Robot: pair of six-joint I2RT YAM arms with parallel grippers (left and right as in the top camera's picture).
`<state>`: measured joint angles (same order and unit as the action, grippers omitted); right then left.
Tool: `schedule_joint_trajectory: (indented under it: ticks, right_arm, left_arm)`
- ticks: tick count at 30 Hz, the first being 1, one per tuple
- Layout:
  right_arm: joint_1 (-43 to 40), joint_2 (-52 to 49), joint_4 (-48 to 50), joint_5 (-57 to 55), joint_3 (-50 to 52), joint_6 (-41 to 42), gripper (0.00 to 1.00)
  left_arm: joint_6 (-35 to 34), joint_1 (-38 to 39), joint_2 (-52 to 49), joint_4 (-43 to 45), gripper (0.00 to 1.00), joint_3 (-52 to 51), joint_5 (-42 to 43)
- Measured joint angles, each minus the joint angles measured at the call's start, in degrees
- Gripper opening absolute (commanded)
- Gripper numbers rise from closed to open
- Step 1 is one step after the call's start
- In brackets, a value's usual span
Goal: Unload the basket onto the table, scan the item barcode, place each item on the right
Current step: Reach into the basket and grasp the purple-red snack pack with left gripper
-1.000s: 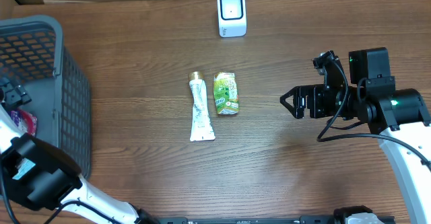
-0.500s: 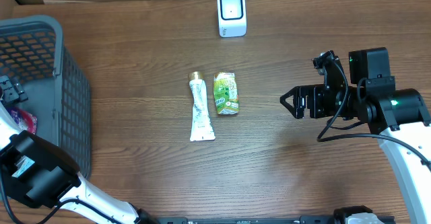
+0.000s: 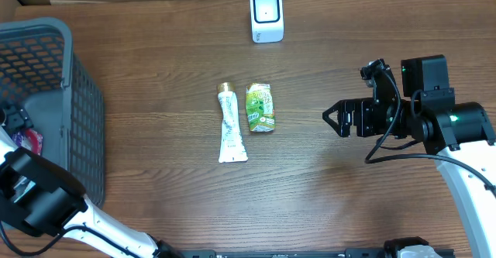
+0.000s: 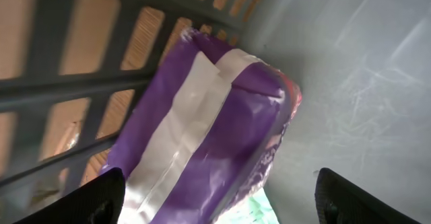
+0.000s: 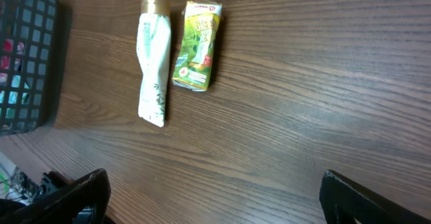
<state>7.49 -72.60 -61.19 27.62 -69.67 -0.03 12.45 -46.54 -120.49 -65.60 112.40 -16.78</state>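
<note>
A purple and white pouch [image 4: 202, 109] lies in the grey basket [image 3: 77, 95], against its slatted wall, with a pale green packet [image 4: 252, 210] under it. My left gripper [image 4: 219, 197] is down inside the basket with its jaws open, one on each side of the pouch's lower end, and the right finger [image 4: 350, 197] is clear of it. From overhead, only a dark part of the left gripper [image 3: 14, 118] and a bit of the pouch [image 3: 32, 140] show. The white barcode scanner [image 3: 266, 15] stands at the table's far edge. My right gripper [image 5: 215, 197] hangs open over bare wood.
A white toothpaste tube [image 3: 230, 126] with a gold cap and a green drink pouch [image 3: 260, 107] lie side by side mid-table, also seen in the right wrist view as the tube [image 5: 151, 66] and the green pouch [image 5: 196, 44]. The left arm reaches over the basket's tall wall.
My left gripper has dropped lower in the basket, onto the purple pouch, and its jaws have narrowed a little. The right arm has not moved.
</note>
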Motion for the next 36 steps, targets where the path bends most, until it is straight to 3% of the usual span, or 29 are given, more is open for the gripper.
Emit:
schedule_joint_trajectory:
  ticks: [6,9,11,15,16,27,36]
  right_arm:
    - [0.0,0.0,0.02,-0.02,0.0,0.02,1.0]
    - [0.0,0.0,0.02,-0.02,0.0,0.04,1.0]
    - [0.0,0.0,0.02,-0.04,0.0,0.02,1.0]
    - [0.0,0.0,0.02,-0.04,0.0,0.02,1.0]
    - [0.0,0.0,0.0,-0.02,0.0,0.02,1.0]
    - [0.0,0.0,-0.28,-0.04,0.0,0.02,1.0]
    - [0.0,0.0,-1.42,-0.04,0.0,0.02,1.0]
  left_arm:
    - [-0.22,-0.11,-1.86,0.02,0.8,0.0,0.0]
    - [-1.33,-0.11,-2.32,0.02,0.71,0.0,-0.04]
    - [-2.64,-0.11,-2.51,0.02,0.55,0.02,0.04]
    - [-3.96,-0.11,-2.6,0.02,0.09,0.02,1.27]
    - [-3.96,-0.11,-2.6,-0.02,0.04,0.04,1.66]
    - [-4.61,0.33,-2.6,-4.37,0.04,2.56,7.23]
    - [-10.67,2.97,0.37,-8.59,0.04,17.99,13.86]
